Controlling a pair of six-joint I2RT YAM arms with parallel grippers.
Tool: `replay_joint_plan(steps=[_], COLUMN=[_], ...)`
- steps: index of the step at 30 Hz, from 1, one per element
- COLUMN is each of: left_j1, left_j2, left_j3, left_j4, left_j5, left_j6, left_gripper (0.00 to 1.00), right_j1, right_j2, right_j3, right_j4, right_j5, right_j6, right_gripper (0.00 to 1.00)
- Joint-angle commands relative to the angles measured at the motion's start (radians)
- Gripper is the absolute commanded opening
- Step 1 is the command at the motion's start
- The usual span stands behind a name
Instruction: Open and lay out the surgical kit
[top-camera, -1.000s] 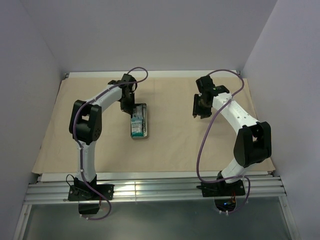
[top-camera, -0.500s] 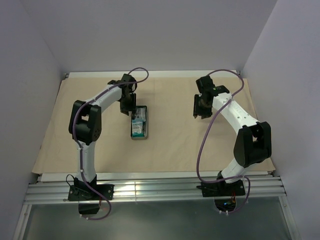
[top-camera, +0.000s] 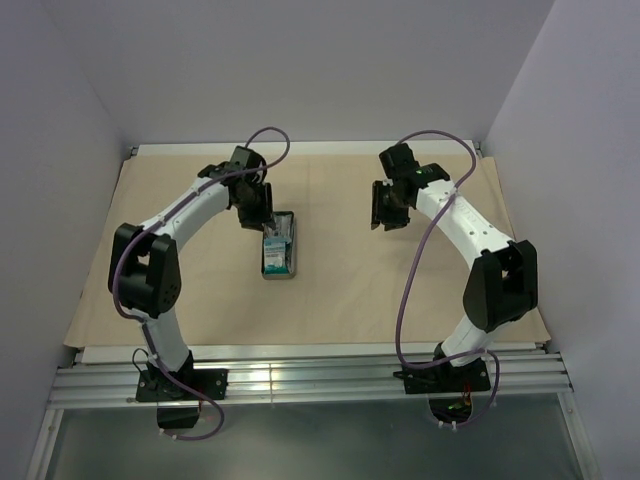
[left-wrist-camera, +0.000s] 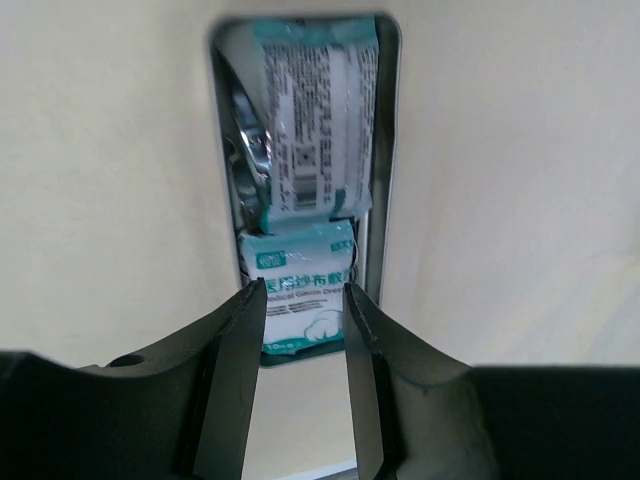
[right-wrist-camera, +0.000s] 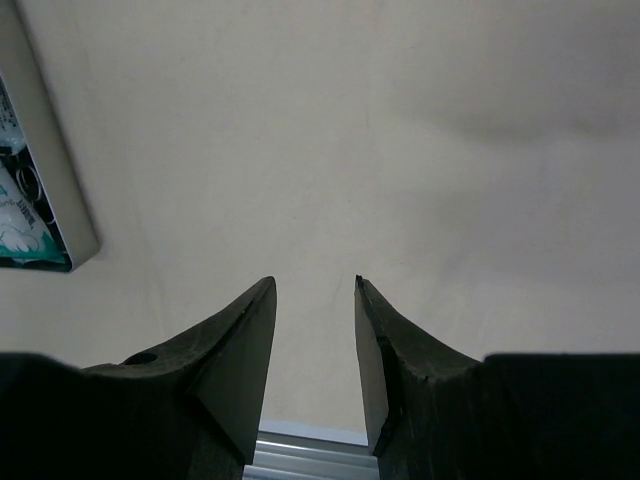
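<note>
Wrap, tan and spread flat, lies under both sets of fingers. Right gripper hangs over bare wrap, jaws moderately apart and empty, with the grey tray well off to its fingers' left. Left gripper stands over the tray's far end, jaws likewise apart. Between its fingertips shows the lower teal-white packet, perhaps untouched. Beyond it lies the second packet, a silver instrument tucked to its left.
</note>
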Motion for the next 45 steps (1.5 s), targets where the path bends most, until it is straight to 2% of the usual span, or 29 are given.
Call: replay_joint_plan(steps=[1, 6, 23, 24, 31, 41, 45], left_j1=[-0.033, -0.077, -0.122, -0.125, -0.13, -0.131, -0.13], left_j2=[-0.027, -0.009, 0.123, 0.134, 0.096, 0.01, -0.044], left_j3=[-0.082, -0.117, -0.034, -0.031, -0.024, 0.058, 0.07], left_j4=[0.037, 0.047, -0.026, -0.032, -0.06, -0.143, -0.19], left_j5=[0.064, 0.033, -0.065, -0.071, -0.105, -0.104, -0.16], left_j6=[-0.057, -0.071, -0.085, -0.082, -0.079, -0.065, -0.047], left_gripper=[0.44, 0.44, 0.42, 0.41, 0.01, 0.0, 0.0], right_j1=[0.01, 0.01, 0.01, 0.012, 0.01, 0.01, 0.013], right_j2=[0.003, 0.0, 0.012, 0.012, 0.01, 0.02, 0.027], right_j3=[0.023, -0.003, 0.006, 0.003, -0.015, -0.017, -0.024], right_j4=[0.005, 0.005, -0.006, 0.0, 0.017, 0.025, 0.029], right_j5=[-0.005, 0.007, 0.024, 0.022, 0.019, 0.01, 0.018], right_j6=[0.007, -0.002, -0.019, -0.019, -0.013, -0.009, -0.004], right_gripper=[0.45, 0.45, 0.45, 0.45, 0.45, 0.45, 0.45])
